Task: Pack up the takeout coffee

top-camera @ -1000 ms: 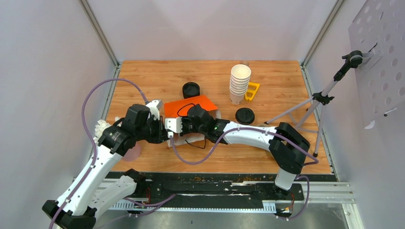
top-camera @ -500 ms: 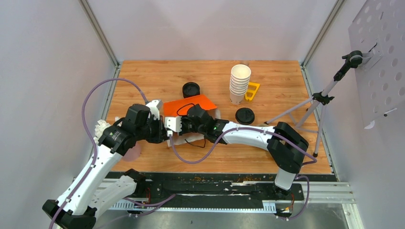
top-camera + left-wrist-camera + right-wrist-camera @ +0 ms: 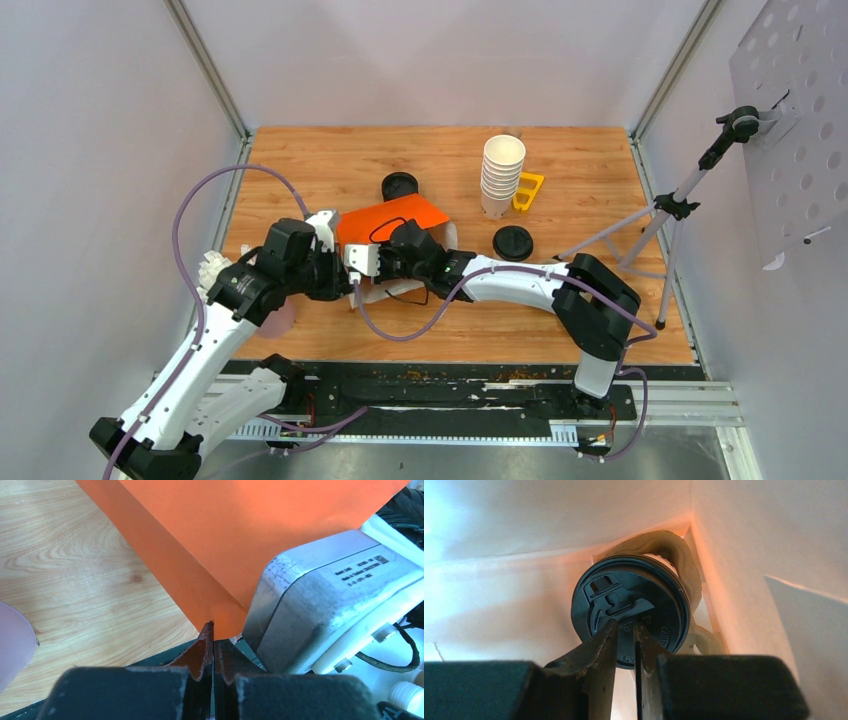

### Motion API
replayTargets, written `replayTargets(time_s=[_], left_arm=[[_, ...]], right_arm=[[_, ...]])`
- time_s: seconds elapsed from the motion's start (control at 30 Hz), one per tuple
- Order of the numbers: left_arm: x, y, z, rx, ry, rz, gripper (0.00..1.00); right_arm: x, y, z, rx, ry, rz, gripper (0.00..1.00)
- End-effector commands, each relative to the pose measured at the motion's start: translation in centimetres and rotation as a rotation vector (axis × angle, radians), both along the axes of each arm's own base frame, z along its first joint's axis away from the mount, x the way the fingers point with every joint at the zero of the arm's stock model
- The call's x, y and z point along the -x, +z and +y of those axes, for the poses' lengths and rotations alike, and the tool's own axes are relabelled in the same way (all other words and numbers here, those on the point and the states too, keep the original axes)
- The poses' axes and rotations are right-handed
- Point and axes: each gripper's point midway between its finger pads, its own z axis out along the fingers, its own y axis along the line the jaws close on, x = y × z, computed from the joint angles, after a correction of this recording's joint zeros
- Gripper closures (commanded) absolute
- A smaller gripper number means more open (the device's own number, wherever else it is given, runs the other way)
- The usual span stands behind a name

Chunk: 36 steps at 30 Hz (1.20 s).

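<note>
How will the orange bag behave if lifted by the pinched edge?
Probably floppy: the bag is thin paper, pinched at one edge by the left claw, so it may sag. Likely light, so it could slide on the table. The cup inside could tip it.

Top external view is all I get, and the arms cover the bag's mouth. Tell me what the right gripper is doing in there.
Observer: The right gripper is inside the orange bag, jaws nearly together on the near edge of a lidded cup.
Operator: Give me the cup's orientation.
Observer: Its black lid faces the bag's mouth, straight at the right wrist camera.
Operator: Now report the left gripper's grip.
Observer: The left gripper is shut, pinching a folded edge of the bag's paper from outside.
</note>
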Motion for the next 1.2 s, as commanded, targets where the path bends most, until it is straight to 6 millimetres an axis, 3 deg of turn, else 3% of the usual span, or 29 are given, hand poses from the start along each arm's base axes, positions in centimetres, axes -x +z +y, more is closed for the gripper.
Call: replayTargets(time_s=[0.0, 0.53, 0.7, 0.87, 1.17], left_arm=[[0.3, 0.4, -0.9, 0.045, -0.029, 0.004, 1.0], [-0.4, 1.2, -0.8, 0.041, -0.002, -0.017, 1.0], [-0.5, 1.6, -0.7, 0.04, 0.002, -0.027, 1.0], [-0.7, 1.8, -0.8, 0.043, -0.001, -0.031, 1.0], [-0.8, 2.3, -1.0, 0.048, -0.006, -0.044, 1.0]], right_arm=[[-0.6, 1.0, 1.1, -0.052, -0.022, 0.005, 0.81], [0.5, 5.7, -0.1, -0.094, -0.028, 0.07, 0.76], [1.5, 6.4, -1.4, -0.082, -0.028, 0.113, 0.72], [2.2, 8.2, -2.5, -0.105, -0.04, 0.145, 0.71], [4.1, 11.2, -5.3, -0.168, -0.099, 0.248, 0.6]])
